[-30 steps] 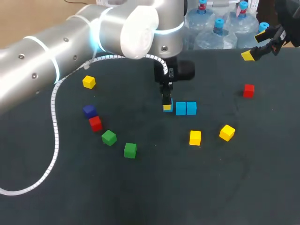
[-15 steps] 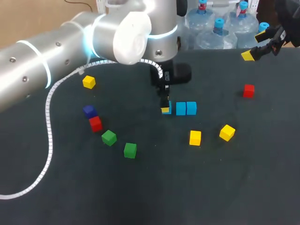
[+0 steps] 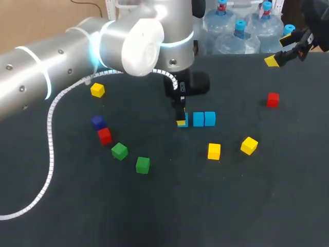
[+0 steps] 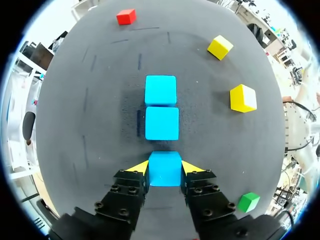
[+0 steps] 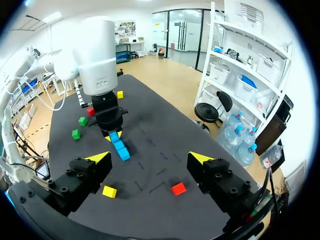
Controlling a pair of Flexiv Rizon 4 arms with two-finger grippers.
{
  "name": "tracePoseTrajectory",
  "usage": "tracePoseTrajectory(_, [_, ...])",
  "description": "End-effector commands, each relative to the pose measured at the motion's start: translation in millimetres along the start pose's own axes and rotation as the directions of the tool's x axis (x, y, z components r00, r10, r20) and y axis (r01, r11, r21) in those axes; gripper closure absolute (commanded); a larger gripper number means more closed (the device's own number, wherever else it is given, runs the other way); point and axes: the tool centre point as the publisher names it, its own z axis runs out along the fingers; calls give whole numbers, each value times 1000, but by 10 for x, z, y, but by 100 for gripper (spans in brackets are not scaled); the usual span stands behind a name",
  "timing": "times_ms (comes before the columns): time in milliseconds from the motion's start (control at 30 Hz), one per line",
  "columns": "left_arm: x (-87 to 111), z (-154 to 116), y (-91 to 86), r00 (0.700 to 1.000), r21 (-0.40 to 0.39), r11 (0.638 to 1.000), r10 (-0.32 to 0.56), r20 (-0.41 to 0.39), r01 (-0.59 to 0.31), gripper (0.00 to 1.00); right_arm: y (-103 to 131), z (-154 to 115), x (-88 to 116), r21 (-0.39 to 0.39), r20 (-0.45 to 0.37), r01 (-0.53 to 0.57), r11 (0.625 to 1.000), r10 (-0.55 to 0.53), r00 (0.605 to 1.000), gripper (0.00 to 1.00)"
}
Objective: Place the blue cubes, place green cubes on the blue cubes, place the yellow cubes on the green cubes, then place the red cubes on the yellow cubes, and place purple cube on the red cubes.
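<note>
- Jaws on the left: closed narrowly on the nearest blue cube (image 4: 164, 169), a yellow tip against each side, down on the tabletop (image 3: 216, 206).
- Jaws on the right: spread wide, holding nothing, above the tabletop's far right corner.
- Blue, three in one straight row: the gripped one just beside the middle blue cube (image 4: 161, 123), with the end blue cube (image 4: 160, 90) beyond.
- Green, two: first green cube (image 3: 119, 151), second green cube (image 3: 143, 164), near each other.
- Yellow, three: lone yellow cube (image 3: 97, 90), front yellow cube (image 3: 214, 151), tilted yellow cube (image 3: 249, 145).
- Red, two: left red cube (image 3: 105, 136), right red cube (image 3: 272, 99).
- Purple, one: purple cube (image 3: 98, 122), just beside the left red cube.
</note>
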Motion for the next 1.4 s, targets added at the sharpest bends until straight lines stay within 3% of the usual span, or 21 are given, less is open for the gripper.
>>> tracePoseTrajectory(33, [-16, 12, 14, 1000, -2, 1000, -4, 0, 4, 100, 5, -5, 3, 1, 0, 0, 1000, 0, 1000, 0])
tracePoseTrajectory(667, [-117, 31, 73, 1000, -15, 999, 28, -14, -28, 100, 5, -5, 3, 1, 0, 0, 1000, 0, 1000, 0])
tracePoseTrajectory(1233, [-84, 56, 105, 999, -14, 1000, 28, -35, -28, 100, 5, -5, 3, 1, 0, 0, 1000, 0, 1000, 0])
tracePoseTrajectory(1267, [-84, 56, 104, 999, -13, 1000, 27, -35, -28, 77, 5, -5, 3, 1, 0, 0, 1000, 0, 1000, 0])
tracePoseTrajectory(1300, [-86, 56, 102, 999, -7, 1000, 29, -38, -29, 24, 5, -5, 3, 1, 0, 0, 1000, 0, 1000, 0])
tracePoseTrajectory(1333, [-87, 55, 98, 999, -7, 1000, 29, -39, -30, 0, 5, -5, 3, 1, 0, 0, 1000, 0, 1000, 0])
tracePoseTrajectory(1400, [-92, 52, 93, 999, -4, 1000, 29, -38, -29, 0, 5, -5, 3, 1, 0, 0, 1000, 0, 1000, 0])
